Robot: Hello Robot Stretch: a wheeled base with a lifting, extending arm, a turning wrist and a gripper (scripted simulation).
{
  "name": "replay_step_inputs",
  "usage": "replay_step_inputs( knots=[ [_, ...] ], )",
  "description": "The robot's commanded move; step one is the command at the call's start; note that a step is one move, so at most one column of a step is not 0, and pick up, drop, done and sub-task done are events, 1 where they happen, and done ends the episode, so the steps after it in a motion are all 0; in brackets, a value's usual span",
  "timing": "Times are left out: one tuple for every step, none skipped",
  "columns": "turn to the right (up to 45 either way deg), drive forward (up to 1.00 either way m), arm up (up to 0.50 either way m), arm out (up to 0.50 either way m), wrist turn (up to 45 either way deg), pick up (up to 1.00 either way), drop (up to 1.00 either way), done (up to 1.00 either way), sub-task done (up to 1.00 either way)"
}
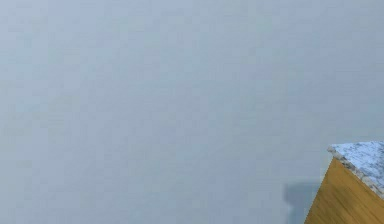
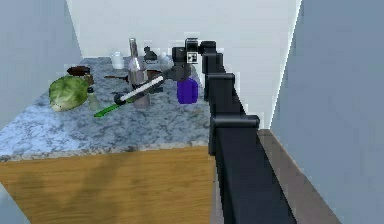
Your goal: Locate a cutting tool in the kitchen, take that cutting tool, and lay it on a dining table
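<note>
Dark square arm bar (image 2: 240, 150), rising from the arm side view's bottom edge, reaches across the speckled grey stone countertop (image 2: 60, 130) to the dark two-finger gripper (image 2: 172, 62) near its far side. You find the green-handled, silver-bladed knife (image 2: 130, 97) down-left of the gripper, long axis diagonal, blade end toward the fingers; how the jaws stand you cannot tell.

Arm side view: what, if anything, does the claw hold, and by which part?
Cannot be told: the claw ends among things standing on the speckled counter, by a purple bottle.
</note>
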Motion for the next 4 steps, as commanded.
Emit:
replay_step_inputs(
  knots=[
    [0.0, 0.0, 0.0, 0.0, -45.0, 0.0, 0.0, 0.0, 0.0],
    [0.0, 0.0, 0.0, 0.0, -12.0, 0.0, 0.0, 0.0, 0.0],
    [0.0, 0.0, 0.0, -0.48, 0.0, 0.0, 0.0, 0.0, 0.0],
    [-45.0, 0.0, 0.0, 0.0, 0.0, 0.0, 0.0, 0.0, 0.0]
  ],
)
